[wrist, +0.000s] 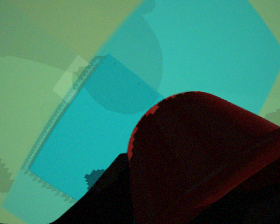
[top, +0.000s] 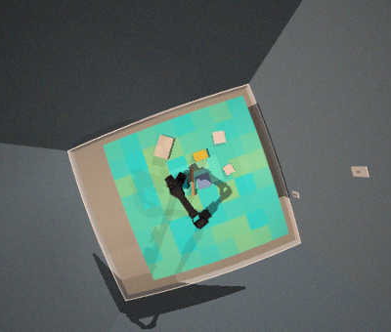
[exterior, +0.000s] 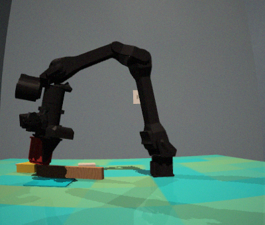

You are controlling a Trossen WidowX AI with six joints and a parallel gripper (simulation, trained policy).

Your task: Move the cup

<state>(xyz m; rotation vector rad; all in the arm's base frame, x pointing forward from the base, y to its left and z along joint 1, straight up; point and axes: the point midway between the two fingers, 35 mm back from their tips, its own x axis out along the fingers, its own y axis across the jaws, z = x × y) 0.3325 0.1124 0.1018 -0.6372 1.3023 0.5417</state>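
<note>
Red tapered cup (exterior: 36, 150) (wrist: 191, 145) beside cyan flat square pad (top: 187, 185) (exterior: 49, 182) (wrist: 76, 137)
Black gripper (top: 181, 178) (exterior: 47, 159) (wrist: 135, 160) clamps 1 cup; height unclear.

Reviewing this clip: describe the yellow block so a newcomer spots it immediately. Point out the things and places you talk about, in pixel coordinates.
On the blue-green patchwork surface (top: 268, 210) (exterior: 214, 198), look near one end of the wooden bar (top: 193, 187) (exterior: 85, 172). The block (top: 200, 155) (exterior: 25, 167) there is the only yellow one; its neighbours are pale.

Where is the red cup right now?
The red cup is in the pincer. In the exterior view, it's at left, above and overlapping the wooden bar; in the wrist view, lower right, beside the blue pad.
</note>
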